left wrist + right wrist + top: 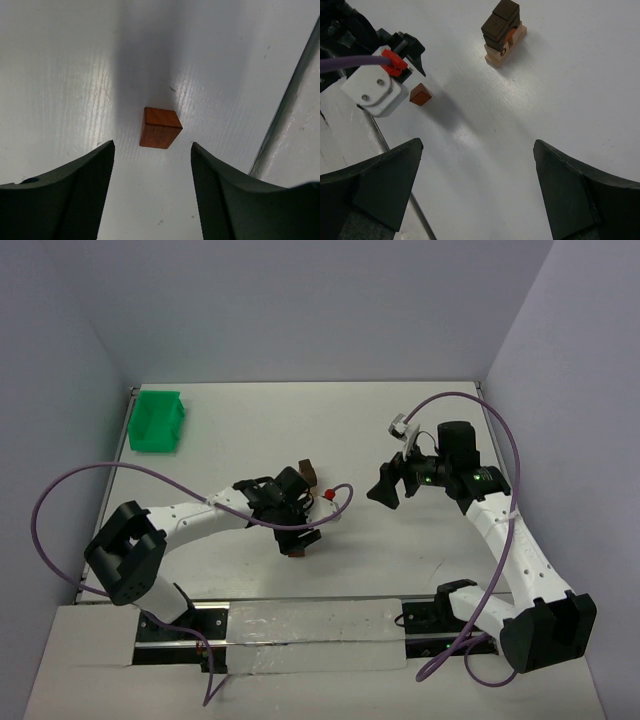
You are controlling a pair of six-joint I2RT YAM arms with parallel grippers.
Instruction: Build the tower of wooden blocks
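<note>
Left wrist view: a reddish-brown block [160,128] is seen lying on the white desk [60,75], framed between the two fingers of the left hand [151,150]. That hand is released: the jaws stand apart on either side and no contact is made. Being small, stiff wood, the block is judged light and smooth, apt to twist or skid if pinched by a corner. Two opposite flat sides should be taken, squarely and low. The part-built tower [504,32], dark pieces stacked on a tan base, stands farther off at mid-desk and is judged easily toppled. To its right the right hand [477,150] is held spread wide, grasping nothing. A green tray [157,422] is set at the far left.
</note>
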